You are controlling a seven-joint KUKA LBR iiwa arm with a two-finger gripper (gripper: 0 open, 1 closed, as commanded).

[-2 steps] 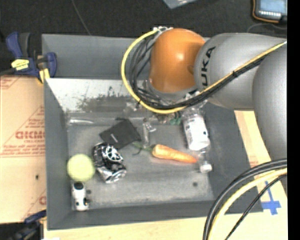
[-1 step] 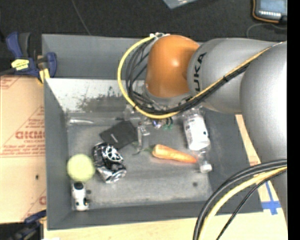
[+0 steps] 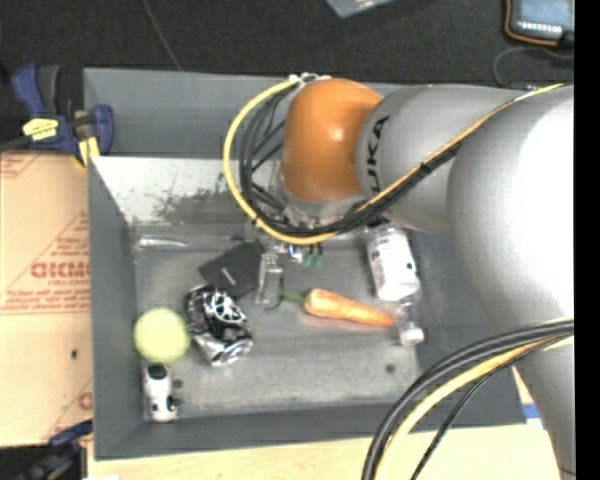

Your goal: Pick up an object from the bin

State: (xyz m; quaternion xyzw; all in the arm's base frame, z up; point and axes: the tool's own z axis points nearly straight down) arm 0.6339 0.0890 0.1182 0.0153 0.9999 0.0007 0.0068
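The pincer (image 3: 271, 280) is hanging low in the bin (image 3: 120, 198), and I cannot tell whether it is spread or pressed together. A black card (image 3: 230, 266) is lying just left of it, a carrot (image 3: 348, 310) just right, a green ball (image 3: 161, 335) farther left. Nothing is being lifted yet

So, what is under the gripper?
The gripper hangs over the bare floor of the bin, between a black flat piece and a carrot. The arm above covers the floor farther back, so that part is hidden.
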